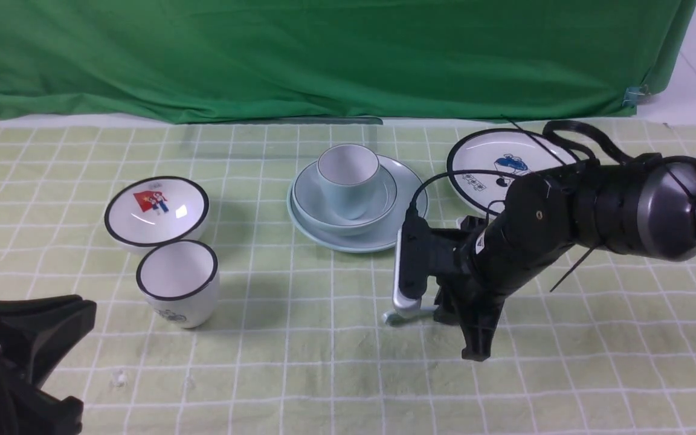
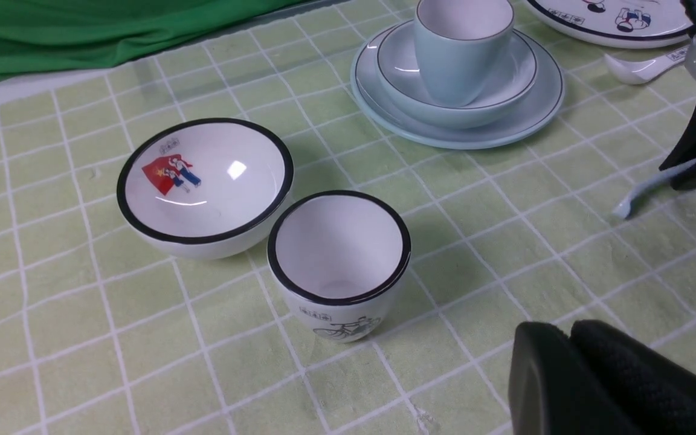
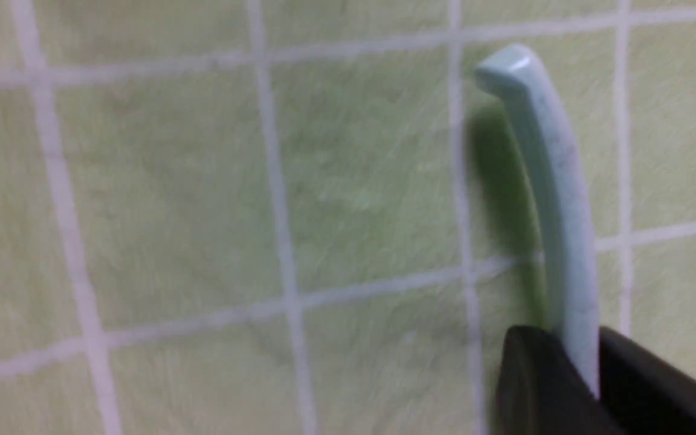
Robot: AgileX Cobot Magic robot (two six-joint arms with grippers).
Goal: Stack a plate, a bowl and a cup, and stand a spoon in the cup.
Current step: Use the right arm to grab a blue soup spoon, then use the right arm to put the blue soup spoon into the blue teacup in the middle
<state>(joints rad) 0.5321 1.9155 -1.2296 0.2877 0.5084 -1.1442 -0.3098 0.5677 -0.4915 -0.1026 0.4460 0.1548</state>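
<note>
- Right hand (image 3: 586,377) grasps the spoon (image 3: 556,181) by its handle, low at the surface (image 1: 299,338), near the plate (image 1: 384,240).
- The cup (image 1: 348,178) sits in the bowl (image 1: 324,212) on that plate.
- Left hand (image 1: 85,359) is closed, empty.

The cup (image 1: 348,178) is set in the bowl (image 1: 309,205), itself set on the plate (image 1: 354,243). To their left a second bowl (image 1: 156,208) is placed, a second cup (image 1: 179,290) just before it; a second plate (image 1: 487,154) lies right. The spoon (image 1: 391,315) is seen before the stack, perhaps touching the cloth (image 1: 299,362)
</note>
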